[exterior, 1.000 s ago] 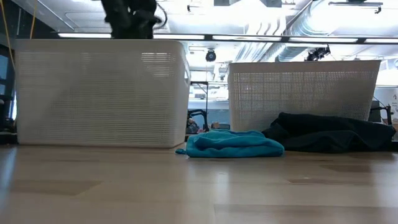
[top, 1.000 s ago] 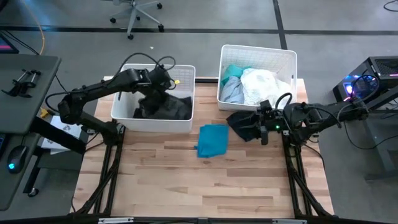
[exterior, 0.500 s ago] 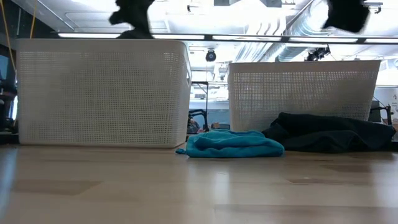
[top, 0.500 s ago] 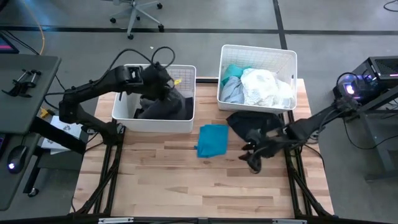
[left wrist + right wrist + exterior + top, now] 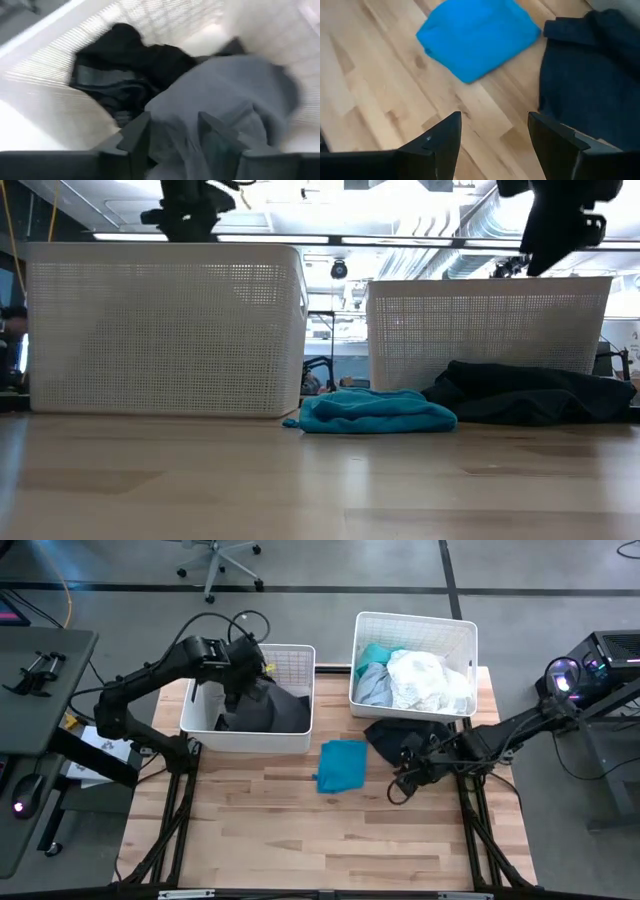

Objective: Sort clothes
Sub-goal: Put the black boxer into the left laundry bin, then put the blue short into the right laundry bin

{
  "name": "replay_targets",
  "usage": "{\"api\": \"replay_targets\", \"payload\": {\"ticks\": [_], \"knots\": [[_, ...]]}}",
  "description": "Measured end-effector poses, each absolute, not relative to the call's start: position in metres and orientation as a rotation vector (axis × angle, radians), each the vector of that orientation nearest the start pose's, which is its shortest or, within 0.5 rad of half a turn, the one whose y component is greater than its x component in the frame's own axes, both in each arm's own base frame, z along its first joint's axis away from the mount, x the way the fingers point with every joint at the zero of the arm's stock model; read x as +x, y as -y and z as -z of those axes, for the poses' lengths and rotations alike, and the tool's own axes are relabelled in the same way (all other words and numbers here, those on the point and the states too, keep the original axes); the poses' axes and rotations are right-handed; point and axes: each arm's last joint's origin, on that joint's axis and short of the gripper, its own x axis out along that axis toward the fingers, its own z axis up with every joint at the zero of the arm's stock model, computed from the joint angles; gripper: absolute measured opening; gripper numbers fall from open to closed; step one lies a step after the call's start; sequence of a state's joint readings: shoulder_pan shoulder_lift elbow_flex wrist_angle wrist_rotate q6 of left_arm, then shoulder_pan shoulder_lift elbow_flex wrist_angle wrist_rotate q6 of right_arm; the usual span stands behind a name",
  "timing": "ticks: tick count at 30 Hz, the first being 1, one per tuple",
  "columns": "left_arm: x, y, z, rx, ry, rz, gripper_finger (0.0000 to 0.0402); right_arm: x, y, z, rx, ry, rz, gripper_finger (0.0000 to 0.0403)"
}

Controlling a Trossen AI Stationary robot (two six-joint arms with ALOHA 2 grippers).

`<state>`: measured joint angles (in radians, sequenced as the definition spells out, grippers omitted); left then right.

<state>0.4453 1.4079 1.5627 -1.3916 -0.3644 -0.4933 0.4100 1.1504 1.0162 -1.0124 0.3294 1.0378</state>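
Observation:
My left gripper hangs open over the left white basket. Below its fingers lies a dark grey garment on top of black clothes. My right gripper is open and empty above the table. It is near a teal garment lying flat on the wood and a dark navy garment lying against the right basket. That basket holds teal, pale grey-blue and white clothes. In the low view my left gripper and my right gripper both show above the basket rims.
The two baskets stand side by side along the table's far edge. Bare wood lies between the garments and the near edge. Desks and equipment stand beyond the table's left and right sides.
My right gripper has drawn back from the dark navy garment toward the table's near edge and come down. The garment stays on the table. My left gripper has shifted slightly toward the table's left over its basket, where the dark grey garment now lies spread on the pile.

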Motion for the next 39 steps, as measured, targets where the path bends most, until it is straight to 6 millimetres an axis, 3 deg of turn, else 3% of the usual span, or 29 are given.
{"api": "replay_targets", "payload": {"ticks": [7, 11, 16, 21, 25, 28, 32, 39], "knots": [[0.212, -0.112, -0.391, -0.605, -0.996, -0.871, 0.0191, 0.194, -0.077, -0.247, 0.551, -0.979, 0.436, 0.0216], [0.225, -0.099, -0.383, -0.665, -1.005, -0.690, 0.0182, 0.193, -0.080, -0.235, 0.607, -0.982, 0.435, 0.0216], [0.238, -0.095, -0.339, -0.643, -1.081, -0.669, 0.0150, 0.195, -0.083, -0.235, 0.632, -0.937, 0.430, 0.0216], [0.231, -0.109, -0.280, -0.629, -1.176, -0.807, 0.0118, 0.198, -0.084, -0.237, 0.649, -0.908, 0.416, 0.0216], [0.218, -0.122, -0.263, -0.563, -1.232, -0.904, 0.0100, 0.200, -0.085, -0.238, 0.662, -0.888, 0.402, 0.0216], [0.215, -0.127, -0.273, -0.550, -1.207, -0.906, 0.0092, 0.201, -0.086, -0.239, 0.672, -0.873, 0.391, 0.0216], [0.215, -0.126, -0.303, -0.543, -1.098, -0.894, 0.0086, 0.202, -0.086, -0.239, 0.676, -0.867, 0.387, 0.0216], [0.207, -0.098, -0.363, -0.519, -0.835, -0.862, 0.0085, 0.201, -0.084, -0.239, 0.598, -0.849, 0.414, 0.0216]]}}
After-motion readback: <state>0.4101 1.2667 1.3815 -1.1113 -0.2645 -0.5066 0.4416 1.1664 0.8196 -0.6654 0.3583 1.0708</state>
